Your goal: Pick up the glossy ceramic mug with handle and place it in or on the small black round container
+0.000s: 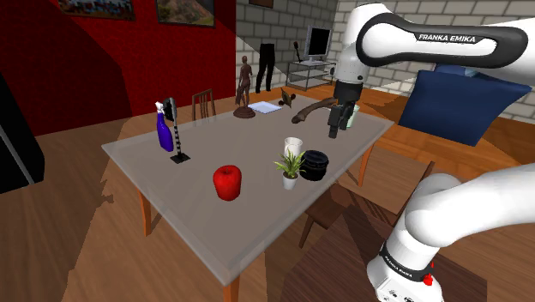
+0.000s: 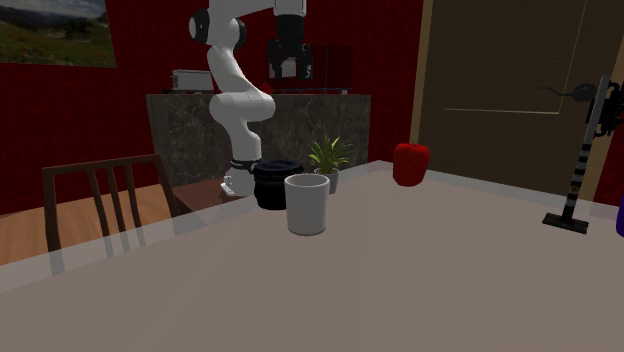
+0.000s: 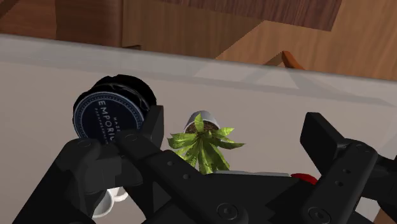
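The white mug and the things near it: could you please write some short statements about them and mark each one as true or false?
1. The white mug stands upright on the table. True.
2. The pincer is shut on the mug. False: it is open, holds nothing and hangs above the table, apart from the mug.
3. The potted plant stands right beside the black round container. True.
4. The mug sits inside the black round container. False: it stands on the table, outside the container.
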